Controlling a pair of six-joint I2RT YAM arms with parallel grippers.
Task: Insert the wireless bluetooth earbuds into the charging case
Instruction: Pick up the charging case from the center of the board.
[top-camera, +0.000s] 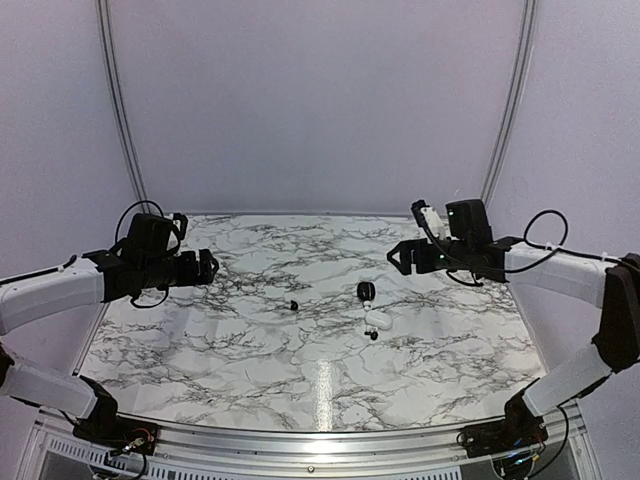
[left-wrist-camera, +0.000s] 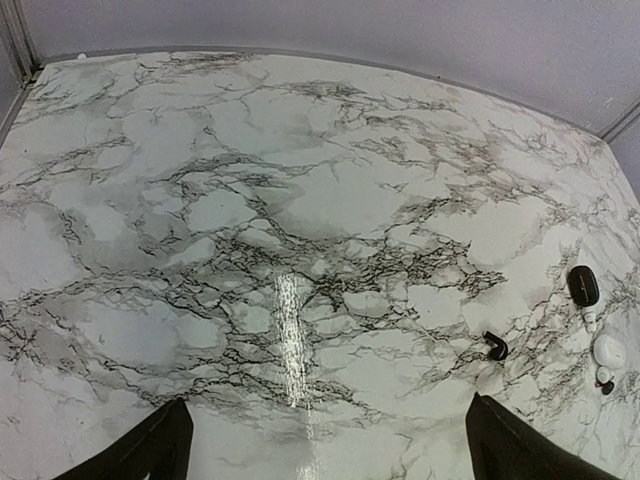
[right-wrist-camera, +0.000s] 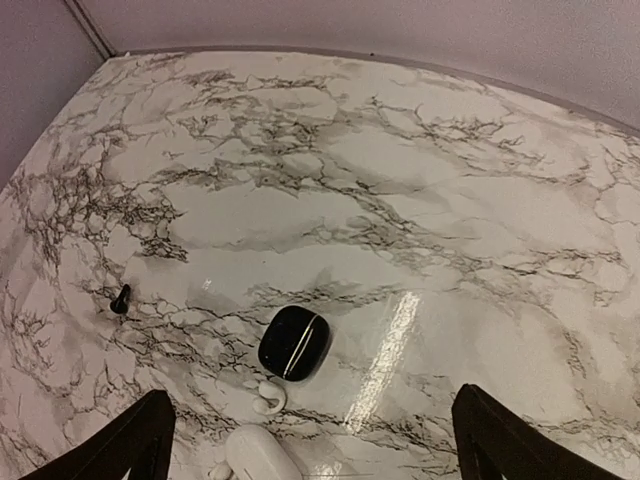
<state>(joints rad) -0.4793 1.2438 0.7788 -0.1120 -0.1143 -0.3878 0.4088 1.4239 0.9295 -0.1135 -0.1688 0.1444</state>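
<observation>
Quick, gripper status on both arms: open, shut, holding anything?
Left gripper: open, holding nothing.
Right gripper: open, holding nothing.

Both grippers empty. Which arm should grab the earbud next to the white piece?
Right. That earbud lies right of centre, on the near side of the white piece, much nearer the open right gripper than the left gripper; the left wrist view shows it only at its far edge.
</observation>
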